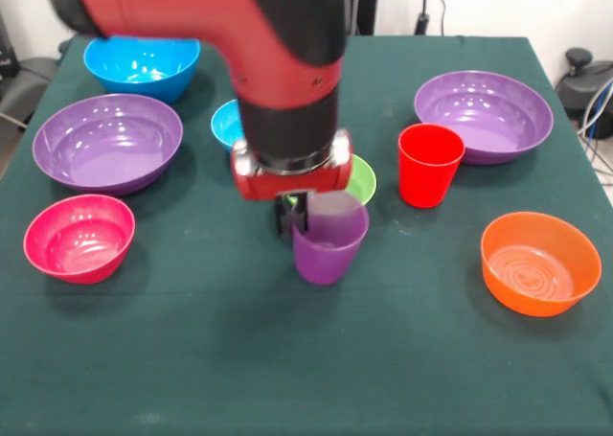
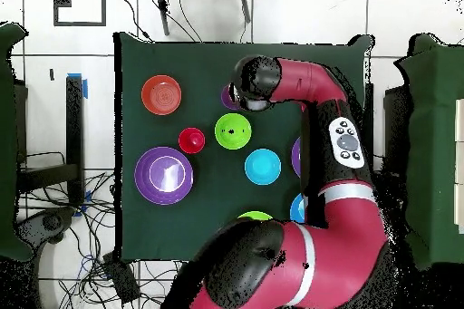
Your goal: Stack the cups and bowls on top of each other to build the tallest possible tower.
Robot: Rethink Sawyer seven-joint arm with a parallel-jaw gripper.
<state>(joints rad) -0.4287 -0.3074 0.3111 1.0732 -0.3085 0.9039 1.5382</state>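
Translucent purple cup [image 1: 329, 237] (tilted), rim gripped by pincer [image 1: 293, 215], green table [image 1: 287, 359]

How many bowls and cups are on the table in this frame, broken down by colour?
Purple bowls: 2
Blue bowls: 2
Green bowls: 2 (the second shows only in the overhead view, partly under the arm)
Pink bowl: 1
Orange bowl: 1
Red cup: 1
Purple cup: 1
Total: 10 (8 bowls, 2 cups)

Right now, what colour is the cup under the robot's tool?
Translucent purple. The purple cup sits just below the tool, seen best in the front view.
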